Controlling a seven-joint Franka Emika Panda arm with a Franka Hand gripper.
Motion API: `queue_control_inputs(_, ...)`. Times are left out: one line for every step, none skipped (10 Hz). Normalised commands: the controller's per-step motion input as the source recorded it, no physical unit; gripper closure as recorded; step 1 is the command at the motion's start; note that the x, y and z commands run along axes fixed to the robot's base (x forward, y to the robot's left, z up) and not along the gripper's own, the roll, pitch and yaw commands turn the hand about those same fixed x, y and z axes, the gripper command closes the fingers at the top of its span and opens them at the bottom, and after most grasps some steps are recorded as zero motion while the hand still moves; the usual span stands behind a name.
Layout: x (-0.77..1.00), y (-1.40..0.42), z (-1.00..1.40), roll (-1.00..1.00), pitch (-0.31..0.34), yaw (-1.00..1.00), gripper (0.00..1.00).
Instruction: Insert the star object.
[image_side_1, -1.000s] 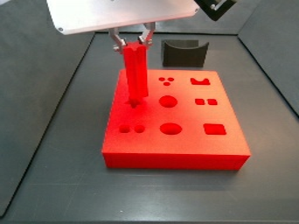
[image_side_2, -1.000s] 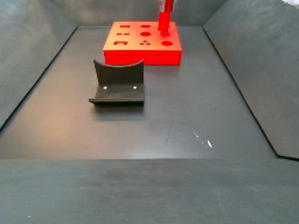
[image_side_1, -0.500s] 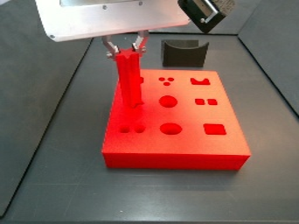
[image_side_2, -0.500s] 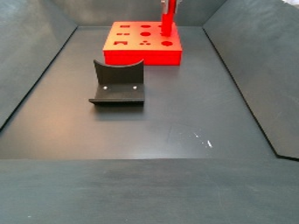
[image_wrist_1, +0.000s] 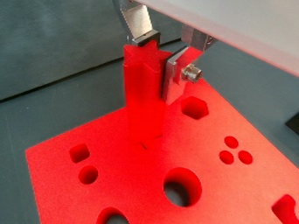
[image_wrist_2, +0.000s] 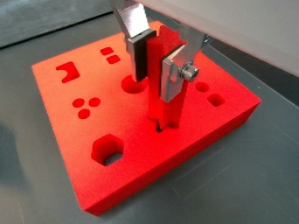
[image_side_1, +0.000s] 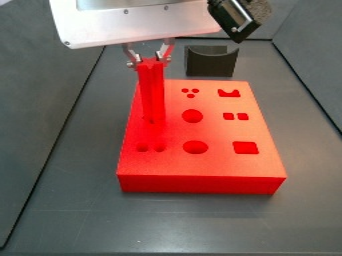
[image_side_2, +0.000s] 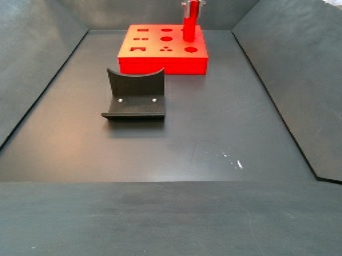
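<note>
The pincer (image_side_1: 147, 56) hangs above the red block (image_side_1: 201, 140), closed on the top end of the peg (image_side_1: 150, 95). In both wrist views the two flat silver finger plates (image_wrist_1: 142, 24) press against opposite faces of the peg (image_wrist_1: 146, 87), with no gap showing between pad and peg; a small screw head is visible on one plate (image_wrist_2: 177, 72).

The peg is a straight, bright red rod with long ridges running down it, matte in finish. It stands upright, its lower end meeting the top face of the block; in a wrist view (image_wrist_2: 167, 83) the tip sits at a small slot in that face. How deep the tip has entered cannot be told.

The block (image_wrist_2: 140, 122) is a wide, flat, matte red slab. Its top face carries cut-outs of several shapes: round holes, small dot groups, a hexagon, a rounded rectangle and a notched outline. In a side view the peg stands at about 10 o'clock on the block's top face.

A dark grey holder (image_side_2: 134, 95) with a curved upper edge rests on the dark, smooth tabletop (image_side_2: 201, 180), well apart from the block (image_side_2: 163, 50) at its 6 o'clock. In the same view the peg (image_side_2: 191, 20) rises from the block's 3 o'clock side.
</note>
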Motion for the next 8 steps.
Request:
queue_control_inputs(0.12,0.0,-0.21,0.11,0.0,-0.15,1.0)
queue_control_inputs(0.03,0.0,-0.25,0.17,0.0,-0.11,1.0)
queue_control_inputs(-0.11,0.02,-0.23,0.19,0.006,-0.15,1.0)
queue_control_inputs(-0.15,0.02,-0.13,0.11,0.006,-0.19,1.0)
queue_control_inputs(-0.09,0.0,-0.08,0.09,0.0,-0.16,1.0)
queue_control_inputs(-0.01,0.0,-0.08,0.06,0.0,-0.13,1.0)
queue_control_inputs(0.0,0.0,-0.17,0.03,0.0,-0.09,1.0)
queue_control_inputs(0.03,-0.05,-0.24,0.06,-0.019,-0.08,1.0)
